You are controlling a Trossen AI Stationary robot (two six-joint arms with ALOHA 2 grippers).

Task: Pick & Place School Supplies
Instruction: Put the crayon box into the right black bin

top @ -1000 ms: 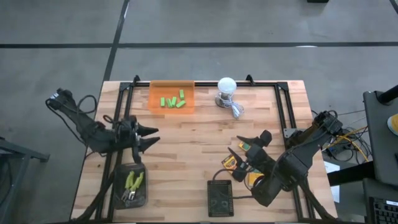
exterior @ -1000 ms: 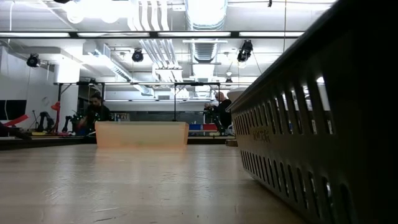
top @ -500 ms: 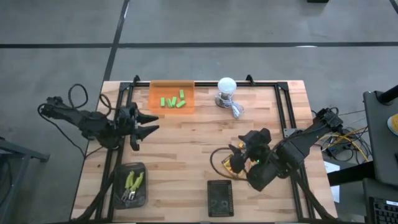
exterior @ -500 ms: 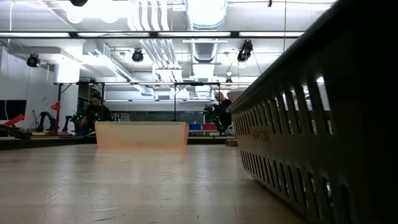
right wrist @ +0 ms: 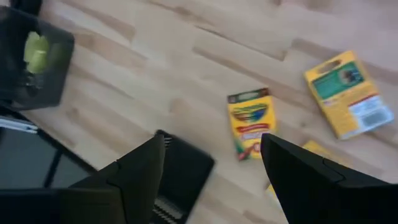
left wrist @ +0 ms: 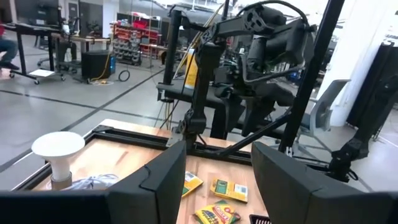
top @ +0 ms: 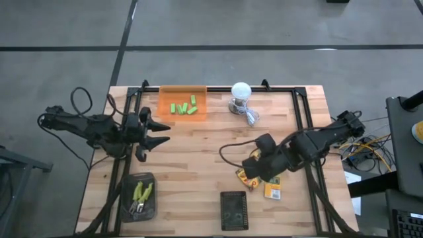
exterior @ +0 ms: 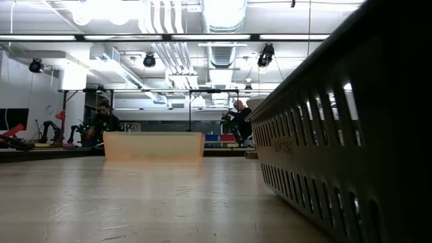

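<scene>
Several bright-green blocks (top: 184, 107) lie in an orange tray (top: 165, 99) at the far edge. Two yellow-green-handled pliers (top: 140, 193) lie in a black tray (top: 125, 208) near the left corner. Three crayon boxes lie flat on the wood: one (right wrist: 250, 121) below my right gripper (right wrist: 211, 140), one (right wrist: 348, 93) farther off, and a third (right wrist: 311, 149) half hidden by a finger. My right gripper (top: 251, 165) hovers open over them and touches nothing. My left gripper (top: 162, 132) hangs open over the table's left part, also seen in its own view (left wrist: 217, 152).
A white bulb with a cable (top: 240, 92) stands by the far edge. A black slotted basket (top: 233, 210) sits at the near edge and fills the right of the low view (exterior: 351, 135). Black frame rails (top: 301, 112) run along both table sides. People stand in the room behind.
My right arm has swung away from the near edge toward the table's middle, uncovering the crayon box nearest the near edge; its gripper stays above the boxes. My left gripper has moved a little toward the far edge.
</scene>
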